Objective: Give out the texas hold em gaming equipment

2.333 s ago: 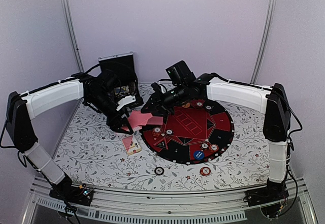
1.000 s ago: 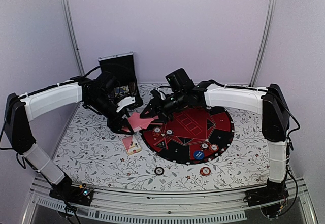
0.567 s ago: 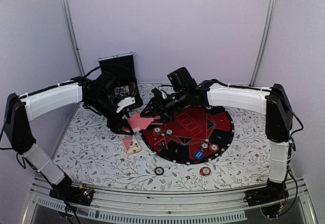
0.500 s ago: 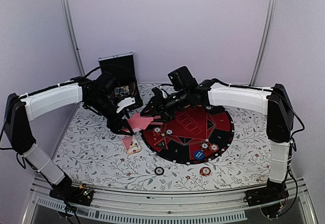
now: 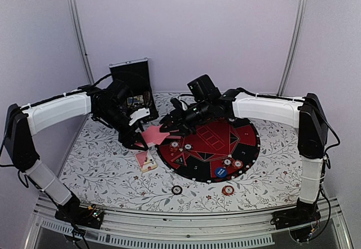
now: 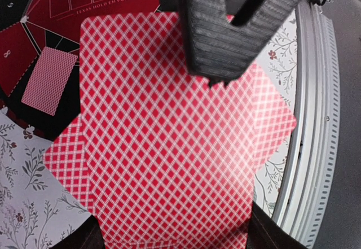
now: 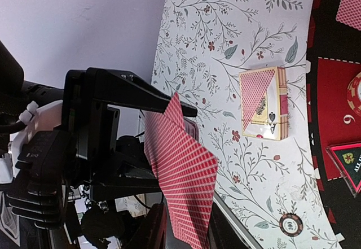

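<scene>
Lowered since earlier, right end effector [image 5: 168, 126] meets the fanned cards [image 6: 169, 136] gripped by left end effector [image 5: 139, 140]; its own closure I cannot tell. Dealing step: next, pull one card free.

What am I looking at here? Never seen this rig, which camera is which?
Two robot arms bolted to a table's near edge. The wide picture is from a fixed camera above and behind them; the other two are from wrist cameras. On the floral cloth: a round poker mat, a card box, loose chips, a black case at the back. The left arm pinches a fan of red-backed playing cards in its jaws; the right arm's jaws are at their edge, grip unclear.
</scene>
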You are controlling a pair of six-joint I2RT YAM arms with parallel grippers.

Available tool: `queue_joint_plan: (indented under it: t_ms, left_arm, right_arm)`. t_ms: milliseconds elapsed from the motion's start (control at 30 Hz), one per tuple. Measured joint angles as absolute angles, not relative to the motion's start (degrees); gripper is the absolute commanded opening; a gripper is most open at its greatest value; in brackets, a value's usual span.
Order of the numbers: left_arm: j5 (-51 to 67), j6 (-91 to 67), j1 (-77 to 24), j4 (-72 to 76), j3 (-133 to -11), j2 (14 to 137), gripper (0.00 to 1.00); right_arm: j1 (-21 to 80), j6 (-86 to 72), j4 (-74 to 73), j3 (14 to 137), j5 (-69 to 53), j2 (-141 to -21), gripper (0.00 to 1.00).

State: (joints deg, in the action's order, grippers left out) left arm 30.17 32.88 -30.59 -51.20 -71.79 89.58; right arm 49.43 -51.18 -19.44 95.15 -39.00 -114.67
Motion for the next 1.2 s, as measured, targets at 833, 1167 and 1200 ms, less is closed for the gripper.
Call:
queue_joint_plan:
  t_ms: [833, 1167, 1200]
  left_arm:
    - [30.89, 33.01, -30.63, -52.69, -73.36, 89.58, 0.09]
    - [31.14, 33.04, -30.63, -53.34, -73.36, 89.58, 0.08]
    - [31.18, 33.04, -30.63, -53.43, -73.36, 89.58, 0.09]
  right_arm:
    - [49.76, -48.36, -21.74, 97.32, -34.48, -114.69, 0.24]
    - [49.98, -47.11, -22.02, 97.32, -32.36, -114.69, 0.13]
    - [50.0, -46.89, -22.13, 97.32, -31.99, -114.69, 0.14]
